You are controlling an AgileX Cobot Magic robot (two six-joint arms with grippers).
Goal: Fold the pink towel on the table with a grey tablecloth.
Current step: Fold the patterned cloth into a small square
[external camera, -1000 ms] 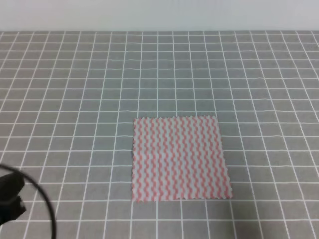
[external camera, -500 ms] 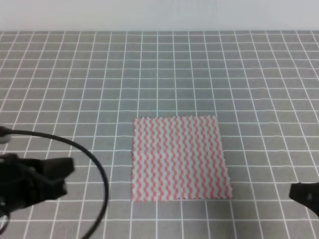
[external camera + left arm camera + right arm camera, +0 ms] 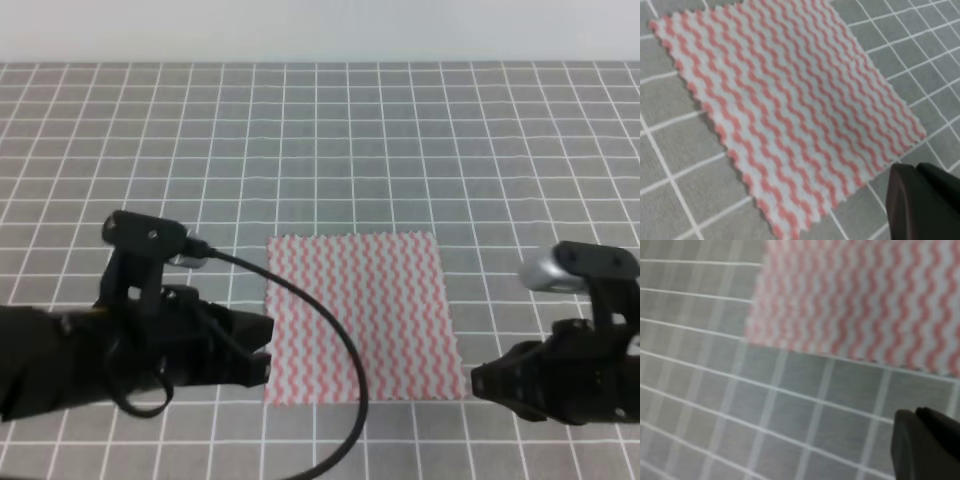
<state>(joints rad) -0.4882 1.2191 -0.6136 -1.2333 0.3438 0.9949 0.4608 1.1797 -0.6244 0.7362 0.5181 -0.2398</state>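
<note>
The thin square pink towel [image 3: 360, 318], with pink-red and white wavy stripes and zigzag-cut edges, lies flat and unfolded on the table with a grey tablecloth [image 3: 320, 150] marked by thin white lines in small squares. It sits a little below the middle of the high view, all four corners spread on the cloth. The black left gripper [image 3: 258, 350] is at the towel's near left corner — its tip overlaps the left edge in the high view, but I cannot tell if it touches the fabric or if its jaws are apart or together. A black cable [image 3: 300, 300] curves from the left arm across that corner. The black right gripper [image 3: 485, 383] is just beside the near right corner, on the grey cloth, not over the towel; its jaw state also cannot be told. In each wrist view only a dark piece of a finger shows at the lower right — in the left one just beside a towel corner.
</note>
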